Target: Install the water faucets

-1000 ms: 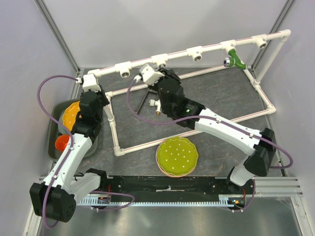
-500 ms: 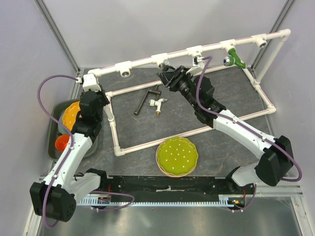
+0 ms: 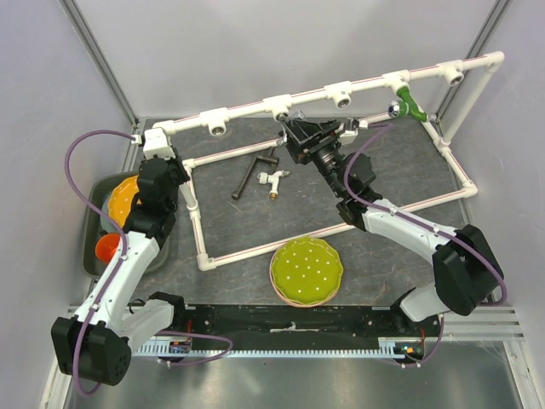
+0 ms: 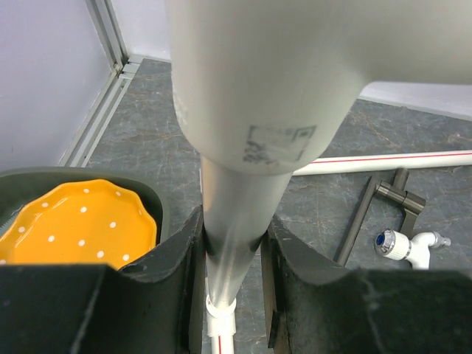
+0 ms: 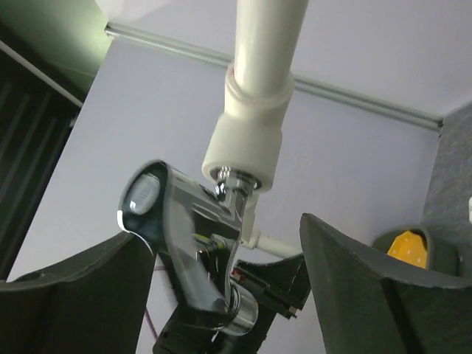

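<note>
At the frame's 12 o'clock, the silver faucet [image 5: 188, 243] hangs with its stem in a tee socket [image 5: 243, 151]. The right gripper [image 3: 295, 129] brackets it, jaws apart. To seat it well, the fingers should likely close squarely on the body and turn without cocking the thread. The left gripper [image 4: 232, 228] is clamped on the pipe frame [image 4: 258, 74], bracing it. The white faucet [image 3: 274, 179] lies on the mat [image 3: 383, 170], at the right gripper's 7 o'clock. Thread depth is hidden inside the socket.
</note>
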{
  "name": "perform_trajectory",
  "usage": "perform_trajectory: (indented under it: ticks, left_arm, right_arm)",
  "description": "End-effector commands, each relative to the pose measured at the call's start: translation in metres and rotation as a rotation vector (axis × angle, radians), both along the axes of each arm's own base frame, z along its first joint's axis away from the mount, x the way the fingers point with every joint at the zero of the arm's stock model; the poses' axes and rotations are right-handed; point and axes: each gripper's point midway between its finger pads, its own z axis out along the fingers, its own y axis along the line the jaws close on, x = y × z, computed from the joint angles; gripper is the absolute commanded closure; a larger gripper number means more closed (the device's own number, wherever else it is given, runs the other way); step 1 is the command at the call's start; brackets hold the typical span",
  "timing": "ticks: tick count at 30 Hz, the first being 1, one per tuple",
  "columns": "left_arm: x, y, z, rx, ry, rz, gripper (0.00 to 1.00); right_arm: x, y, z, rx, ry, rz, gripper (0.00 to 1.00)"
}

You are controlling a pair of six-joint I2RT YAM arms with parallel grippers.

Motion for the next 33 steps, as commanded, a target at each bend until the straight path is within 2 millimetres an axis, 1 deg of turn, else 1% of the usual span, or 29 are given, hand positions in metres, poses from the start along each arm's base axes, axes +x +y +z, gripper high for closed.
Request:
perform_trajectory:
  ticks: [1,2,3,4,5,6,7,8,9,10,11,12,13,14,15,17,18,21,22,23,25,26,27,28,29,30,31,32,33]
  left_arm:
    - [0.001,-0.014,0.026,-0.129,-0.075,-0.031,0.98]
    - [0.001,-0.015,0.025,-0.129,-0.074,-0.034,0.98]
    - [0.001,-0.015,0.025,-0.129,-0.075,-0.032,0.98]
    - [0.001,-0.015,0.026,-0.130,-0.077,-0.032,0.98]
    - [0.001,-0.015,0.025,-0.130,-0.075,-0.034,0.98]
    - [0.001,-0.015,0.025,-0.129,-0.075,-0.032,0.98]
    - [0.001,-0.015,0.025,-0.129,-0.075,-0.032,0.98]
    - [0.001,-0.015,0.025,-0.129,-0.074,-0.032,0.98]
    - [0.001,-0.015,0.025,-0.129,-0.074,-0.032,0.98]
    - [0.001,-0.015,0.024,-0.129,-0.071,-0.033,0.98]
    - [0.002,-0.015,0.024,-0.130,-0.071,-0.035,0.98]
    - [0.002,-0.015,0.024,-0.132,-0.071,-0.035,0.98]
    - [0.002,-0.016,0.022,-0.131,-0.065,-0.036,0.98]
    - [0.002,-0.016,0.021,-0.132,-0.063,-0.037,0.98]
    - [0.003,-0.016,0.021,-0.132,-0.063,-0.037,0.98]
    - [0.003,-0.017,0.020,-0.132,-0.060,-0.038,0.98]
    - [0.004,-0.016,0.019,-0.131,-0.057,-0.037,0.98]
    - [0.003,-0.017,0.020,-0.132,-0.060,-0.038,0.98]
    - [0.003,-0.017,0.020,-0.134,-0.060,-0.041,0.98]
    - [0.003,-0.017,0.020,-0.133,-0.059,-0.038,0.98]
    - [0.004,-0.017,0.020,-0.133,-0.059,-0.040,0.98]
    - [0.004,-0.017,0.019,-0.133,-0.057,-0.039,0.98]
    - [0.004,-0.017,0.019,-0.132,-0.057,-0.040,0.98]
    - [0.004,-0.017,0.018,-0.130,-0.053,-0.038,0.98]
    - [0.004,-0.017,0.018,-0.131,-0.054,-0.038,0.98]
    - [0.004,-0.017,0.018,-0.129,-0.054,-0.037,0.98]
    - [0.004,-0.017,0.017,-0.128,-0.051,-0.037,0.98]
    - [0.004,-0.016,0.018,-0.128,-0.053,-0.035,0.98]
    - [0.004,-0.016,0.018,-0.128,-0.053,-0.035,0.98]
  right_arm:
    - [-0.007,-0.051,0.056,0.112,-0.153,-0.151,0.11]
    - [-0.013,-0.056,0.060,0.093,-0.172,-0.163,0.08]
    - [-0.013,-0.056,0.054,0.043,-0.162,-0.178,0.02]
    - [-0.019,-0.061,0.059,-0.014,-0.200,-0.207,0.02]
    - [-0.020,-0.063,0.056,-0.060,-0.205,-0.224,0.02]
    - [-0.018,-0.063,0.046,-0.120,-0.183,-0.238,0.02]
    - [-0.025,-0.071,0.053,-0.145,-0.201,-0.263,0.02]
    - [-0.026,-0.075,0.051,-0.228,-0.237,-0.300,0.02]
    - [-0.025,-0.075,0.040,-0.306,-0.216,-0.307,0.02]
    - [-0.029,-0.079,0.044,-0.363,-0.239,-0.323,0.02]
    - [-0.030,-0.082,0.052,-0.464,-0.293,-0.354,0.02]
    - [-0.027,-0.082,0.037,-0.578,-0.271,-0.346,0.02]
    - [-0.028,-0.082,0.036,-0.646,-0.287,-0.349,0.02]
    - [-0.029,-0.084,0.035,-0.774,-0.332,-0.354,0.02]
    - [-0.030,-0.084,0.034,-0.831,-0.347,-0.355,0.02]
    - [-0.028,-0.094,0.032,-0.957,-0.339,-0.386,0.02]
    - [-0.027,-0.098,0.031,-1.030,-0.362,-0.409,0.02]
    - [-0.026,-0.109,0.039,-1.108,-0.387,-0.465,0.02]
    - [-0.024,-0.109,0.041,-1.117,-0.397,-0.468,0.02]
    - [-0.024,-0.108,0.050,-1.115,-0.413,-0.475,0.02]
    - [-0.019,-0.102,0.051,-1.141,-0.437,-0.465,0.02]
    - [-0.018,-0.099,0.060,-1.137,-0.458,-0.468,0.02]
    - [-0.016,-0.096,0.062,-1.138,-0.469,-0.461,0.02]
    - [-0.012,-0.089,0.059,-1.149,-0.479,-0.442,0.02]
    - [-0.011,-0.086,0.067,-1.142,-0.494,-0.444,0.02]
    - [-0.010,-0.083,0.069,-1.141,-0.507,-0.438,0.02]
    - [-0.006,-0.079,0.066,-1.148,-0.507,-0.432,0.02]
    - [-0.003,-0.078,0.071,-1.147,-0.510,-0.443,0.02]
    - [-0.001,-0.077,0.070,-1.151,-0.509,-0.446,0.02]
